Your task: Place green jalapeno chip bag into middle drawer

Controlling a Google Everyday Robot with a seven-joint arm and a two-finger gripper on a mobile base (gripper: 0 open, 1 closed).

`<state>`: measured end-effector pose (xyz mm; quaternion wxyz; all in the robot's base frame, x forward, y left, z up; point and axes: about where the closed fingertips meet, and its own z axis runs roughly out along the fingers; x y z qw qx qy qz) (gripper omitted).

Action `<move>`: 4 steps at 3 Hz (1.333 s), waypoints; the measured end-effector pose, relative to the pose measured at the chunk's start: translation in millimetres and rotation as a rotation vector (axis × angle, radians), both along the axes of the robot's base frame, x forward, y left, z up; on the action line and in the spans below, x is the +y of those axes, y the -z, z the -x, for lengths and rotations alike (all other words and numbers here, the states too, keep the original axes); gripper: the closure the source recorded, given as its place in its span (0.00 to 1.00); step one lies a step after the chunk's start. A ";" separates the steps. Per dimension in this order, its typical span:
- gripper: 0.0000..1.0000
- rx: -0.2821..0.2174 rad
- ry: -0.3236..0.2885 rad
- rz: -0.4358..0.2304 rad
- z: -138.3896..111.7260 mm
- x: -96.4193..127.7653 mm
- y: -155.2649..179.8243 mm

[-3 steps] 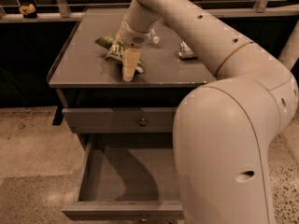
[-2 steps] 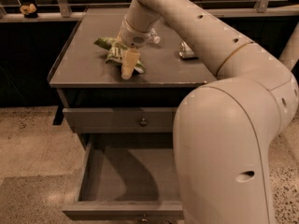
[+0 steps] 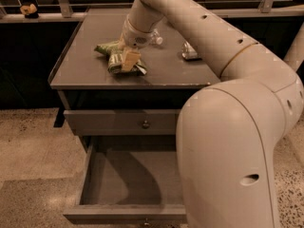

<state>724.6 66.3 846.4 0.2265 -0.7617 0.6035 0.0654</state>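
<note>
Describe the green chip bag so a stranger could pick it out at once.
Start at the flat top of the grey cabinet, above the open middle drawer. Left of centre, under the robot's claw, lies the green jalapeno chip bag. It is the only crumpled green thing there; the clear bottle and silvery can to its right are smooth.

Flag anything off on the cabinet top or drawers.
Nothing spilled or damaged. The green jalapeno chip bag lies crumpled on the cabinet top under the end effector; the middle drawer stands open, which suits the task.
</note>
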 end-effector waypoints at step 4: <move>1.00 -0.005 0.035 0.051 65.9 -22.3 -25.2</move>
